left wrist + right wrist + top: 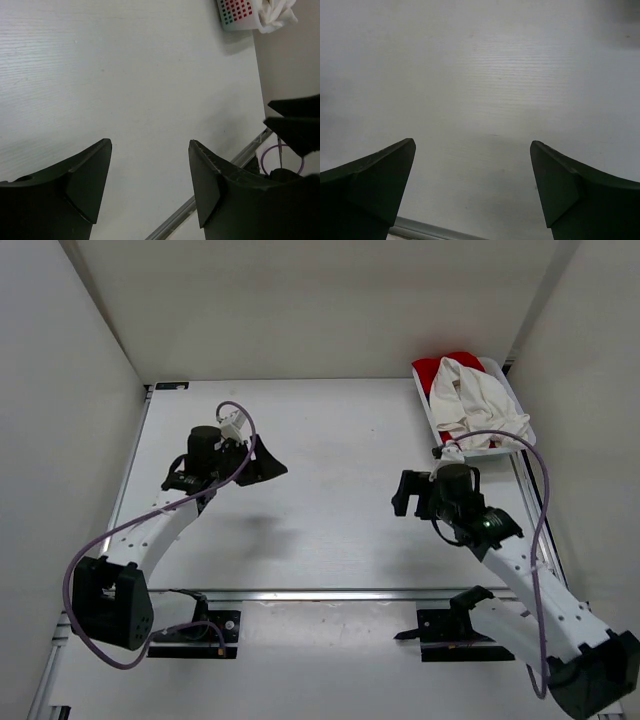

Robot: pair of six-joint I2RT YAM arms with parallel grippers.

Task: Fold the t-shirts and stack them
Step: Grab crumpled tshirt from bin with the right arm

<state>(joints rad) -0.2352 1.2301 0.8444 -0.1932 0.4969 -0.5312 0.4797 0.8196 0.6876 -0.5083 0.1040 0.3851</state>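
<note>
The cream-white t-shirt (472, 402) lies crumpled on top of the bright red t-shirt (437, 368) in the white mesh basket (497, 451) at the table's back right. In the left wrist view the white shirt (274, 12) hangs over the basket's rim, and red (239, 7) and a little green (227, 18) show through the mesh. My left gripper (268, 464) (150, 145) is open and empty over the bare table at left centre. My right gripper (404, 494) (472, 145) is open and empty over the bare table, in front of the basket.
White walls close in the table on the left, back and right. A metal rail (330, 593) runs along the near edge by the arm bases. The right arm's gripper (295, 131) shows at the right edge of the left wrist view.
</note>
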